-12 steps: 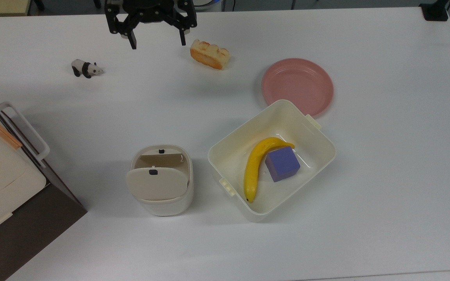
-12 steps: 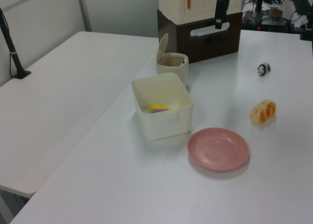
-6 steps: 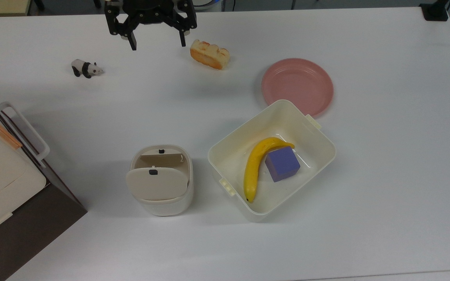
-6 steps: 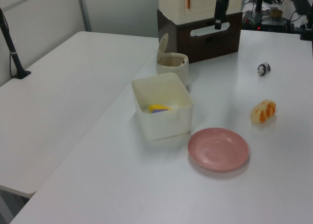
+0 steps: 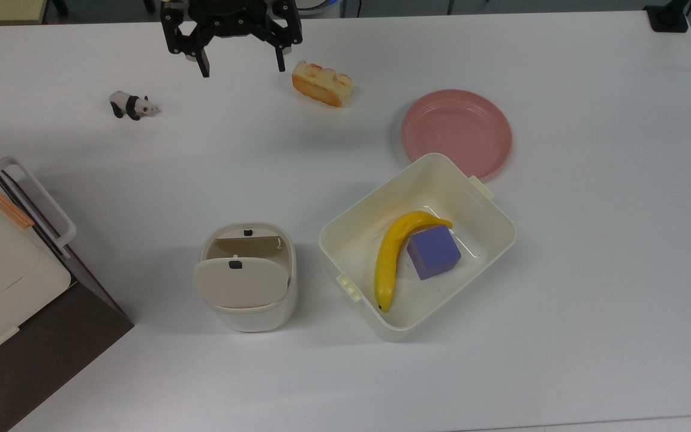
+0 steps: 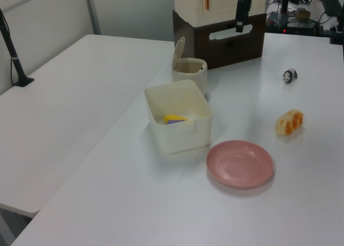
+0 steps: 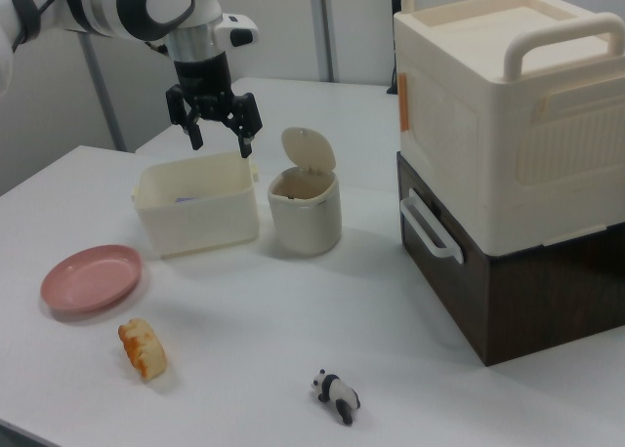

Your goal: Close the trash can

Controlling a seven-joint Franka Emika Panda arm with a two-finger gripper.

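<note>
The trash can (image 5: 248, 312) is a small cream bin near the table's front in the top view, left of a bigger tub. Its beige lid (image 5: 239, 283) with a black button stands raised on its hinge, so the brownish inside (image 5: 251, 246) shows. The lid (image 7: 309, 149) stands upright over the can (image 7: 305, 218) in the right view, and the same holds for the lid (image 6: 178, 51) and can (image 6: 191, 74) in the left view. My gripper (image 5: 242, 65) hangs open and empty, high over the table's far side and well away from the can. The gripper (image 7: 217, 140) and the gripper (image 6: 239, 26) are also seen from the sides.
A cream tub (image 5: 483, 210) right of the can holds a banana (image 5: 388, 258) and a purple cube (image 5: 433, 252). Beyond it lie a pink plate (image 5: 457, 132), a bread piece (image 5: 323, 83) and a toy panda (image 5: 132, 105). A cream-and-brown stacked box (image 5: 3, 282) fills the top view's left edge.
</note>
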